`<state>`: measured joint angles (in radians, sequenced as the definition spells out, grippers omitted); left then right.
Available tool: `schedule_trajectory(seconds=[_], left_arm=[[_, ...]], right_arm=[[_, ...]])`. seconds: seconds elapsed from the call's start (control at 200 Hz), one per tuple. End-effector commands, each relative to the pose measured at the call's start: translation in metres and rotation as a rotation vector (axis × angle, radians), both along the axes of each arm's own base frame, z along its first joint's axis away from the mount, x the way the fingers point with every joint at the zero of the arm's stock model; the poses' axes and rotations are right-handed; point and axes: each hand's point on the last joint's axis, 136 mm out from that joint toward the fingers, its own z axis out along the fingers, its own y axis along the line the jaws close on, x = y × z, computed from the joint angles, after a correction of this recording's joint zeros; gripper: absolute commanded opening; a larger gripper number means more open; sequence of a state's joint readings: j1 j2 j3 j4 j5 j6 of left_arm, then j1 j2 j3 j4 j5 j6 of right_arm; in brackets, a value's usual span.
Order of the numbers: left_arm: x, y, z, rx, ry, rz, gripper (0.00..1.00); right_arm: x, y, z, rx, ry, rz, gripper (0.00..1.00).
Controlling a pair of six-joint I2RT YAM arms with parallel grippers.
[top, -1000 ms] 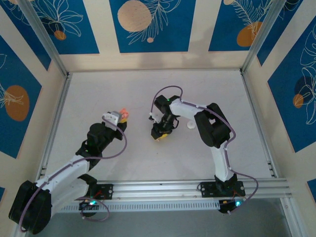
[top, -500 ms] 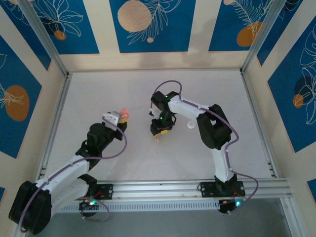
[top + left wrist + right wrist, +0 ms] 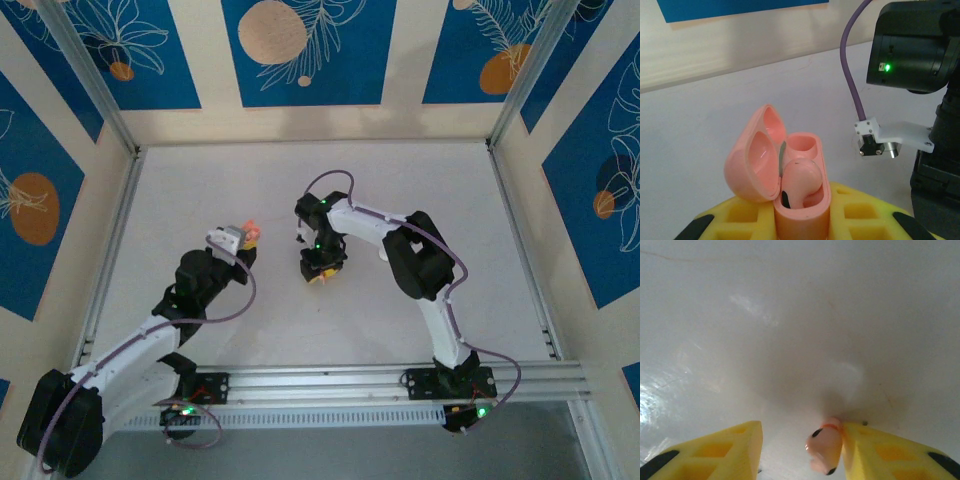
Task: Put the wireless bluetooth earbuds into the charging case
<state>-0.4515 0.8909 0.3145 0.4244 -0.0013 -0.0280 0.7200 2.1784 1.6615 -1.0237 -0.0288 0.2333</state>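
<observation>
The loose earbud [image 3: 824,451], a small glossy pink piece with dark tips, rests against the inner face of one yellow finger [image 3: 880,452] of the right gripper [image 3: 800,440], low over the white table [image 3: 790,315]. The other finger stands well apart, so these jaws are released and pinch nothing. The earbud looks light, hard and slippery, likely to squirt out of a hard squeeze; I would take it gently across its rounded body. The seated earbud [image 3: 801,179] lies in the charging case [image 3: 802,222], whose lid is up and whose far well is empty. The left gripper [image 3: 234,240] is clenched on that case, holding it upright near the right gripper.
</observation>
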Motion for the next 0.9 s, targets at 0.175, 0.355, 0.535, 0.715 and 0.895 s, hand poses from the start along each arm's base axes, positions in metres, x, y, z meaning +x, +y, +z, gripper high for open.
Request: schedule_trajectory(seconds=[0.175, 0.355, 0.535, 0.715, 0.895], left_arm=[[0.0, 0.003, 0.001, -0.009, -0.002, 0.004, 0.21], [0.0, 0.003, 0.001, -0.007, -0.002, 0.003, 0.21], [0.0, 0.003, 0.001, -0.008, -0.001, 0.001, 0.22], [0.0, 0.002, 0.001, -0.01, -0.002, 0.0, 0.22], [0.0, 0.002, 0.001, -0.012, -0.001, -0.004, 0.22]], right_arm=[[-0.007, -0.004, -0.01, -0.064, 0.017, 0.003, 0.36], [-0.012, -0.01, -0.009, -0.092, 0.022, 0.0, 0.37], [-0.022, -0.01, -0.008, -0.099, 0.03, 0.024, 0.41], [-0.029, -0.017, -0.012, -0.143, 0.034, 0.044, 0.4], [-0.027, -0.02, -0.01, -0.163, 0.015, 0.044, 0.31]])
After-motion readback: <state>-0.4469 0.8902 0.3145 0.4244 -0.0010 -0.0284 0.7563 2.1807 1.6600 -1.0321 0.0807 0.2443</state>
